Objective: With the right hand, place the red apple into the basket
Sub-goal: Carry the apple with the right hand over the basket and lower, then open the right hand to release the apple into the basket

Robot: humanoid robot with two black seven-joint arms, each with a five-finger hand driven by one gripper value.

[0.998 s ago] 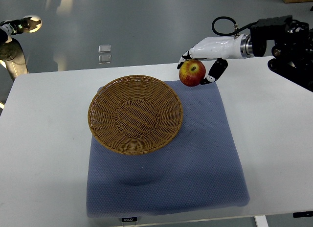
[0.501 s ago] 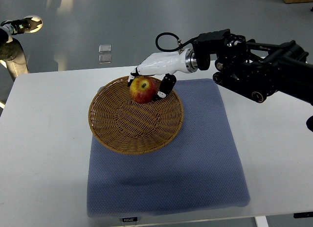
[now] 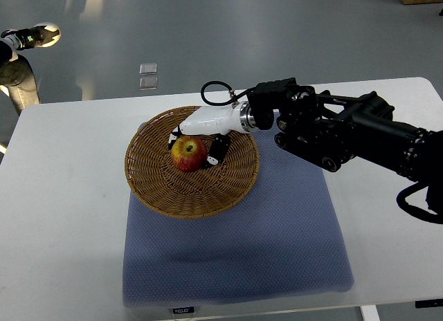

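The right hand (image 3: 201,138) has opened to release the apple (image 3: 189,153), fingers loosely around it, leaving it on the woven floor of the basket (image 3: 156,189) so it can rest there without rolling onto the counter (image 3: 62,210).

A lab is suggested by a bare white table (image 3: 62,196), a grey polished floor (image 3: 208,30) and a blue test mat (image 3: 277,245).

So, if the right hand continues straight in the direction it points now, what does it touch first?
The right hand points left and downward, open loosely around the red apple. Going straight on, the fingers would probably meet the woven floor of the basket first, though the remaining height is unclear from above.
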